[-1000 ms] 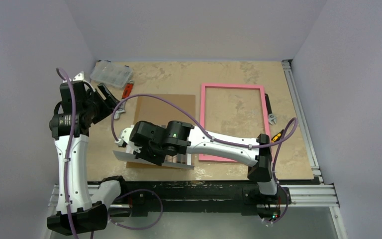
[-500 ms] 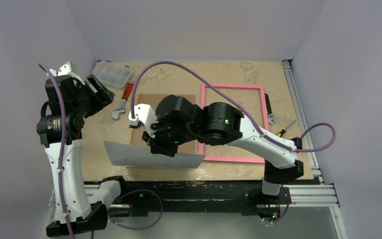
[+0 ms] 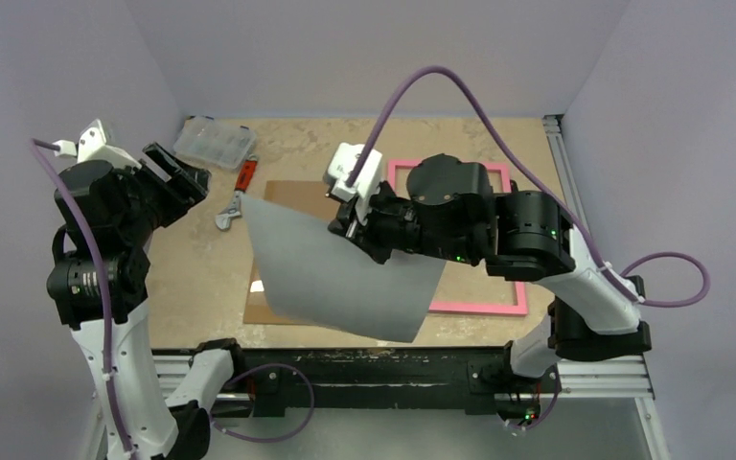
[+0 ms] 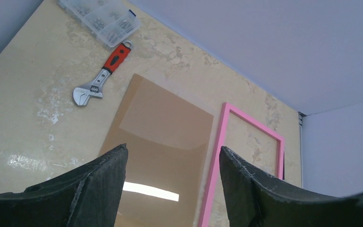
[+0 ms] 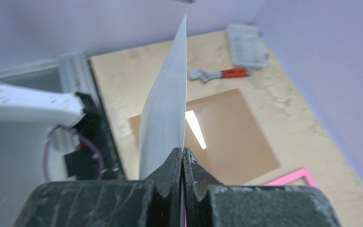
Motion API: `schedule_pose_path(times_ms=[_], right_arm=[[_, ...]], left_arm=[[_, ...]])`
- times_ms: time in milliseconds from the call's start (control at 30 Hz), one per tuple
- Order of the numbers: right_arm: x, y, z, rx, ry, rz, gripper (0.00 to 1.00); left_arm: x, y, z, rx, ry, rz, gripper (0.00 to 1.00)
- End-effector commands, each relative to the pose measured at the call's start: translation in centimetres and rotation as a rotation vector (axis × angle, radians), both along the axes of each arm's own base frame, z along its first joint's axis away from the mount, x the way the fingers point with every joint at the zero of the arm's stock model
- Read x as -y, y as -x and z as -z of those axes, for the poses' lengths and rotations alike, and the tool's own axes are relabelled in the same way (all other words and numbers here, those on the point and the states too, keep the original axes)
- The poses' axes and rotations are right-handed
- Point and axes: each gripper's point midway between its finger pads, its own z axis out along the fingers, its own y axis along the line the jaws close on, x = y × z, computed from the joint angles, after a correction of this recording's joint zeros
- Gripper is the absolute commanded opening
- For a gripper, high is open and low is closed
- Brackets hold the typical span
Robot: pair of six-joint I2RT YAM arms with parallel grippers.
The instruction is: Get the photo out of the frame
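Soft, even overhead light; white glare strip on brown board (image 4: 150, 191); foreground perhaps slightly blurred.

We count one pink frame (image 4: 216, 151), one brown backing board (image 4: 165, 127), one grey photo sheet (image 3: 340, 273), one red-handled wrench (image 4: 99, 78) and one clear parts box (image 4: 101, 19).

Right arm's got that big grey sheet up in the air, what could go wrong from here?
1. The right gripper pinches the large thin grey sheet near one edge only, so it may slip or crease.
2. Swung sideways, its hanging corner might snag the thin pink rectangular frame or the flat brown fibreboard panel.
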Motion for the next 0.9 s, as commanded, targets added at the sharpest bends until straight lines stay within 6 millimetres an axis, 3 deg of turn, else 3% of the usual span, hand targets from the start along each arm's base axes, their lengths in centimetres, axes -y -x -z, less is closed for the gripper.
schedule_pose_path(times_ms=[0,133,300,533,633,700,767,867], right_arm=[[3.0,-6.4,-4.0,0.207,-0.086,0.247,0.0],[4.0,-11.4,-3.7,0.295,-0.059,0.358,0.0],[3.3,-17.2,-2.7,0.37,-0.002,0.445,0.0],[0.3,-20.9,-2.7,0.476,0.094,0.43,0.0],[-1.6,-20.4,-1.1,0.47,0.114,0.337,0.0],[-3.6,-19.0,1.2,0.466,0.126,0.237,0.0],[-5.6,-16.5,3.5,0.487,0.124,0.131,0.0],[-9.3,-12.0,9.3,0.542,0.178,-0.049,0.0]], left_arm=[[0.1,0.7,-2.4,0.088,0.007,-0.014,0.69],[0.5,0.5,-1.5,0.077,0.022,0.004,0.68],[0.8,0.3,-0.1,0.05,0.036,0.023,0.68],[1.5,0.3,1.3,0.028,0.04,0.056,0.68],[1.4,0.5,1.4,0.029,0.027,0.053,0.68],[1.1,0.7,1.3,0.027,0.01,0.036,0.68],[0.8,0.8,1.2,0.022,-0.004,0.018,0.68],[-0.1,1.3,1.1,0.014,-0.015,-0.038,0.67]])
